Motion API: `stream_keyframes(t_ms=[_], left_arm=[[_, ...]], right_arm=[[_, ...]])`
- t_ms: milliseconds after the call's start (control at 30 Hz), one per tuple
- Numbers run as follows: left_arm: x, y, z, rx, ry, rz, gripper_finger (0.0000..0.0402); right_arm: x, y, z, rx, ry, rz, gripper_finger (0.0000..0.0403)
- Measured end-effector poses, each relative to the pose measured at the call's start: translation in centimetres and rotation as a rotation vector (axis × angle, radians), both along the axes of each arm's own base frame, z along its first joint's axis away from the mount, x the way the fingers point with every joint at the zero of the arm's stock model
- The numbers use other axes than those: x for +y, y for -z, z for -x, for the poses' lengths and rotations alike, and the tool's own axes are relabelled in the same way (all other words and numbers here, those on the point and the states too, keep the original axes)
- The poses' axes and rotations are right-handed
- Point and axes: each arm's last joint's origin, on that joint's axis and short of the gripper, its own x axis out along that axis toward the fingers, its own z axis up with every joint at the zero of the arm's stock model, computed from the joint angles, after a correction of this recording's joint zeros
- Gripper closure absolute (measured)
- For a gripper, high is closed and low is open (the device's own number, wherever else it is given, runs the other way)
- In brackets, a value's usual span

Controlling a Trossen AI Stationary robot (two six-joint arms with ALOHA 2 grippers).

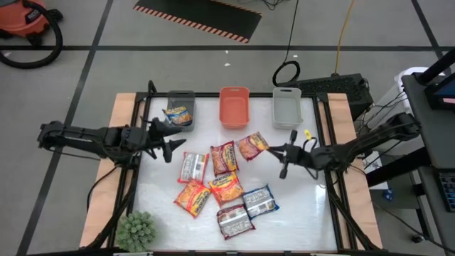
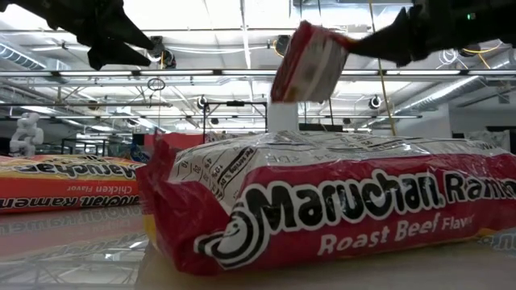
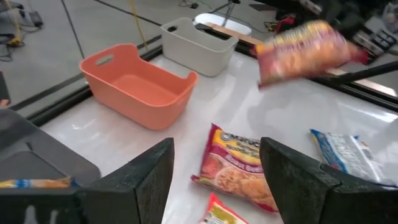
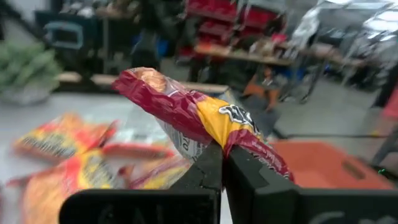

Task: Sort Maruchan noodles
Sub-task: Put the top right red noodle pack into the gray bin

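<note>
Several Maruchan packets lie flat in a cluster at mid-table [image 1: 224, 186]: orange, red-silver and one blue [image 1: 259, 201]. Another blue-yellow packet [image 1: 176, 114] lies inside the dark grey bin [image 1: 181, 99]. My right gripper [image 1: 275, 151] is shut on a red packet [image 1: 252, 146], which hangs in the air in the low view [image 2: 310, 60]. My left gripper [image 1: 170, 140] hovers open at the cluster's left, near the dark grey bin; in its wrist view its open fingers [image 3: 214, 177] frame a red packet on the table [image 3: 239, 165]. My right gripper pinches the red packet between its two fingers at one edge [image 4: 217, 134]. The fingers come roughly level from the table's right. The packet is lifted clear of the table and sticks out tilted past the fingertips [image 2: 310, 60], its crinkled body bulging beyond them [image 4: 168, 99].
An orange bin [image 1: 234, 107] and a light grey bin [image 1: 286, 108] stand along the far edge beside the dark grey one. A green plant [image 1: 135, 231] sits at the near left corner. A Roast Beef packet [image 2: 322, 209] fills the low view's foreground.
</note>
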Motion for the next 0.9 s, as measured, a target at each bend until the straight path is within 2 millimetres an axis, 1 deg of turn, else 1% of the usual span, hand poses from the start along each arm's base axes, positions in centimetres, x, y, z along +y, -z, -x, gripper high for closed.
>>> stream_keyframes(t_ms=[167,333,467,567,733,900], left_arm=[[-0.8,0.0,0.0,-0.008,0.043,0.024,0.0160],[-1.6,0.1,0.0,-0.010,0.081,0.058,0.0160],[-2.4,0.6,-0.5,0.018,0.115,0.086,0.0160],[-3.3,1.2,-0.9,0.056,0.146,0.098,0.0160],[-4.8,1.9,-1.9,0.081,0.199,0.102,0.0160],[-6.1,2.1,-2.8,0.046,0.212,0.090,0.0160]], right_arm=[[-0.4,-1.6,0.7,-0.066,0.069,0.064,0.0403],[-0.6,-4.0,0.8,-0.089,0.165,0.142,0.0403],[-0.8,-5.8,0.9,-0.080,0.230,0.212,0.0403],[-0.9,-7.0,1.0,-0.088,0.275,0.231,0.0403],[-1.1,-8.3,1.5,-0.103,0.302,0.261,0.0403],[-1.8,-9.1,2.3,-0.043,0.470,0.305,0.0403]])
